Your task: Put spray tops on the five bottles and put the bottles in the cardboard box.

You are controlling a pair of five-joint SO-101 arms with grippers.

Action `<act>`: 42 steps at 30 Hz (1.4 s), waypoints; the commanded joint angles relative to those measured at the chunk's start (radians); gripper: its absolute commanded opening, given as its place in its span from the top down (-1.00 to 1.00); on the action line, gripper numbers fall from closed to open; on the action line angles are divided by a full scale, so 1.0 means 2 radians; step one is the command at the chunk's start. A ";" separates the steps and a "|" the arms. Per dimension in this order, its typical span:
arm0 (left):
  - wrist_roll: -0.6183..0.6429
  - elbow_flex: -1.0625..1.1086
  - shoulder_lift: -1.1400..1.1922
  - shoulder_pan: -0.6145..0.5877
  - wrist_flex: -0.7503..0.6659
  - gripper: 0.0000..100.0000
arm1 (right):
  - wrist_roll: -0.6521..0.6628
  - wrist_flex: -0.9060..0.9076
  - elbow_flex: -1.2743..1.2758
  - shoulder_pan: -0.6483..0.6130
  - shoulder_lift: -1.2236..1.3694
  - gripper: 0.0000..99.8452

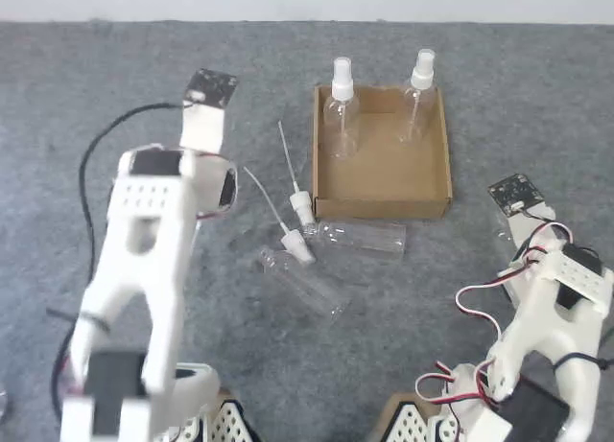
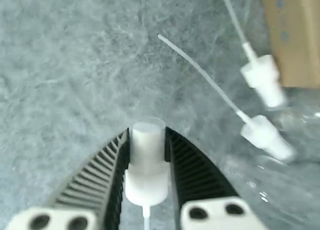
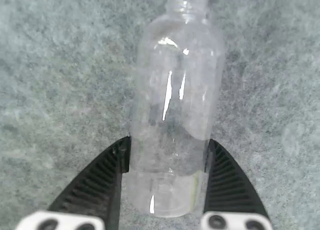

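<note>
Capping the third bottle seems to be the step in hand. The left gripper (image 2: 146,135), at the left of the high view, pinches a white plastic spray top (image 2: 146,165). The right gripper (image 3: 167,142), at lower right, clamps an uncapped clear plastic bottle (image 3: 172,105). Next, top and bottle likely need aligning, then joining. Two capped bottles (image 1: 342,111) stand in the brown cardboard box (image 1: 382,209) at upper centre. Two bare bottles (image 1: 360,236) and two loose tops (image 1: 302,209) lie at centre.
</note>
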 commanded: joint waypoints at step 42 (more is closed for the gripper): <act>0.019 0.270 -0.215 0.043 -0.170 0.98 | -0.084 0.172 -0.372 -0.060 0.287 0.72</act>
